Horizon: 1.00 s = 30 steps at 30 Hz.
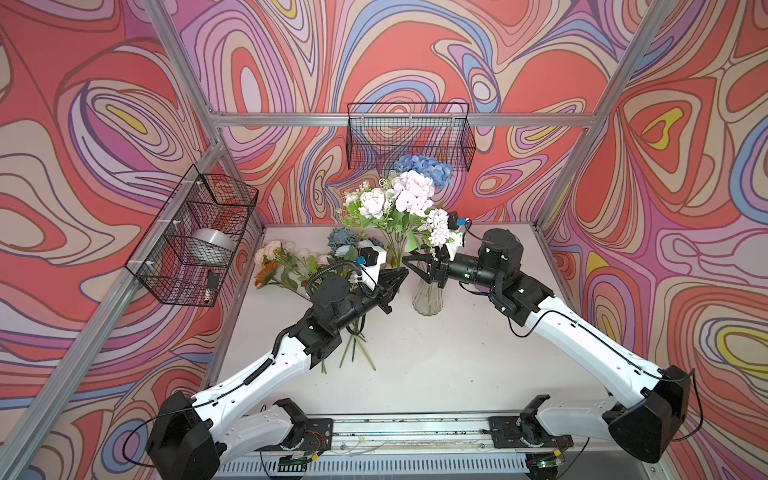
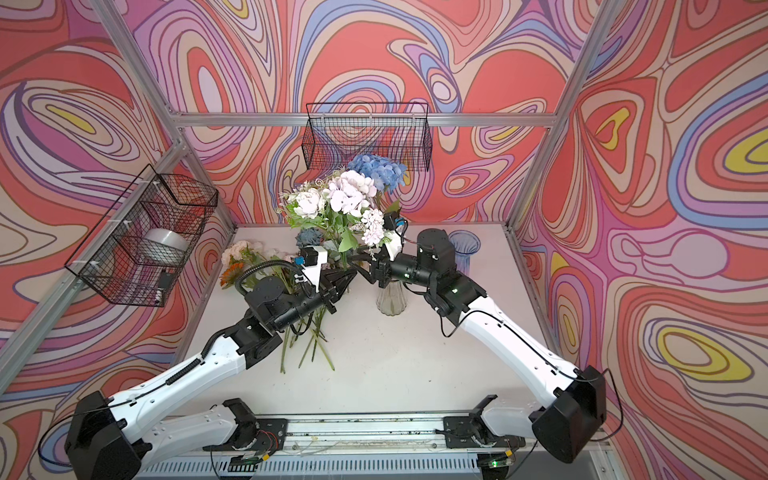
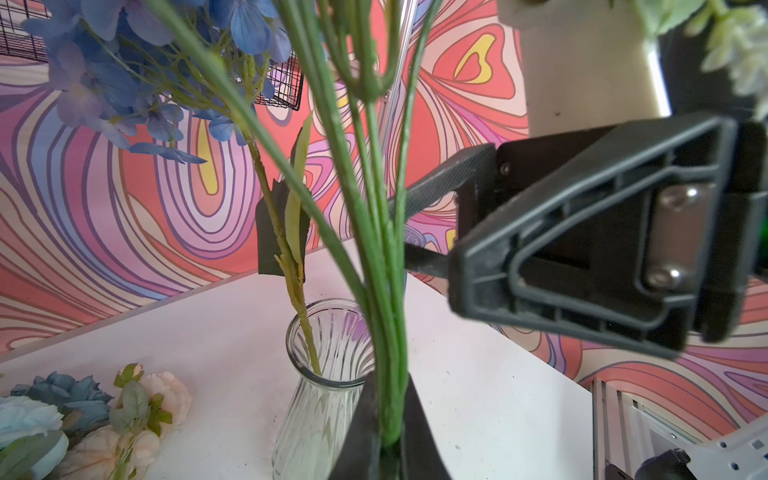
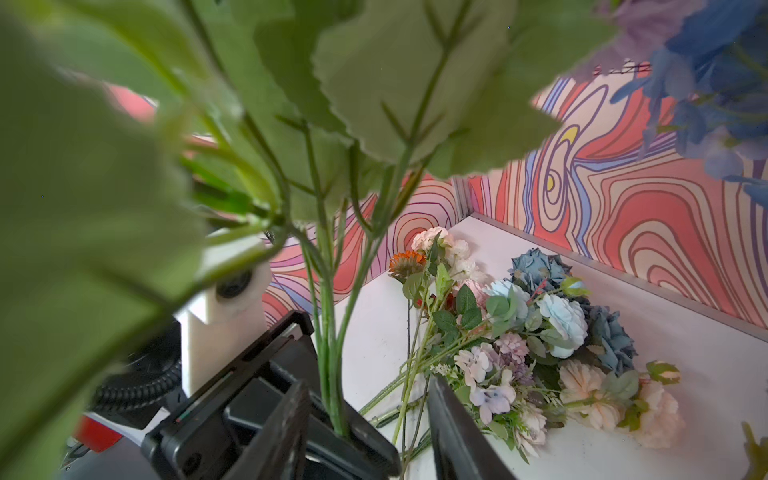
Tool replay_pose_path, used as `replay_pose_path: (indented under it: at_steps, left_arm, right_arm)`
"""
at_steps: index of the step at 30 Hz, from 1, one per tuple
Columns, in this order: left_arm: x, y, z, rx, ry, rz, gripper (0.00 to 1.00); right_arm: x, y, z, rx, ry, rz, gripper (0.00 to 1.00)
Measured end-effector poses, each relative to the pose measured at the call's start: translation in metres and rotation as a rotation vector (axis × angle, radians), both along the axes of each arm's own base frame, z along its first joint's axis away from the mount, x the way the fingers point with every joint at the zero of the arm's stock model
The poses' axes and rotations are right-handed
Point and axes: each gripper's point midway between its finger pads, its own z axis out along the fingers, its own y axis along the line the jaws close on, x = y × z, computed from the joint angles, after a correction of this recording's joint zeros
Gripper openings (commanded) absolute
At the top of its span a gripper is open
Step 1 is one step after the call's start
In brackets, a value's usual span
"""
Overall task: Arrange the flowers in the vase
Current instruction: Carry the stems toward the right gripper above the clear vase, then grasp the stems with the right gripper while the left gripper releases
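The left fingers (image 1: 400, 277) are clenched tight on the green stems (image 1: 395, 249) of a big bunch (image 1: 401, 195) of white and pale purple blooms. The bunch stands up tall over the middle of the bench (image 1: 436, 365). The left wrist view shows this grip close up. There the stems are squeezed between the left fingers (image 3: 390, 440), right in front of the clear glass vase (image 3: 322, 399). The right fingers (image 1: 412, 261) reach in from the other side, a little higher on the same stems. In the right wrist view the right fingers (image 4: 368, 415) sit one on each side of the stems with a gap between them. They are released and not squeezing. In both top views the vase (image 1: 426, 299) stands upright on the bench, just beside both sets of fingers. One blue flower (image 1: 426, 166) already has its stem down in the vase. More flowers (image 1: 291, 264) lie flat in a pile on the left side of the bench.
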Motion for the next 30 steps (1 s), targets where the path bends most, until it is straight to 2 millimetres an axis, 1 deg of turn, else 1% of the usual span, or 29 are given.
replay_pose_path:
  at_steps: [4,6,9,11,13,16,17,20,21,23,24,25,27,29,30]
  left_arm:
    - [0.0,-0.001,0.0,0.004,0.005,-0.005,0.0]
    - [0.0,-0.003,0.002,0.003,0.003,-0.014,0.0]
    - [0.001,-0.007,0.002,0.008,0.005,-0.031,0.0]
    - [0.0,-0.01,-0.001,0.019,0.014,-0.041,0.0]
    - [-0.001,-0.012,-0.006,0.032,0.021,-0.052,0.0]
    - [-0.004,-0.015,-0.008,0.044,0.02,-0.066,0.0]
    - [-0.004,-0.015,-0.008,0.045,0.018,-0.066,0.0]
    - [-0.003,-0.015,-0.008,0.048,0.015,-0.062,0.0]
    - [-0.003,-0.015,-0.008,0.048,0.014,-0.061,0.05]
    - [-0.003,-0.015,-0.008,0.05,0.013,-0.061,0.3]
    - [-0.004,-0.015,-0.008,0.051,0.01,-0.062,0.45]
    - [-0.004,-0.015,-0.008,0.05,0.011,-0.062,0.57]
    - [-0.004,-0.014,-0.006,0.047,0.011,-0.057,0.69]
    - [-0.004,-0.01,-0.003,0.042,0.005,-0.042,0.78]
    - [-0.005,-0.007,-0.001,0.036,0.003,-0.03,0.8]
  right_arm:
    - [-0.003,0.003,0.004,0.017,-0.002,0.027,0.46]
    - [-0.005,0.006,0.006,0.03,-0.005,0.046,0.43]
    - [-0.004,0.013,0.003,0.042,0.005,0.073,0.38]
    - [-0.003,0.016,0.0,0.045,0.012,0.085,0.33]
    - [-0.002,0.019,-0.002,0.048,0.021,0.09,0.24]
    - [-0.001,0.019,-0.003,0.052,0.031,0.093,0.02]
    - [-0.002,0.02,-0.002,0.052,0.026,0.098,0.0]
    - [-0.001,0.019,-0.002,0.054,0.025,0.094,0.0]
    - [-0.001,0.019,-0.002,0.054,0.026,0.095,0.0]
    - [-0.001,0.019,-0.002,0.054,0.026,0.094,0.0]
    - [-0.001,0.02,-0.002,0.052,0.026,0.095,0.0]
    - [-0.001,0.02,-0.003,0.049,0.027,0.095,0.0]
    - [-0.001,0.019,-0.004,0.042,0.023,0.089,0.0]
    - [0.001,0.018,-0.006,0.031,0.022,0.074,0.0]
    - [0.002,0.016,-0.007,0.021,0.018,0.058,0.0]
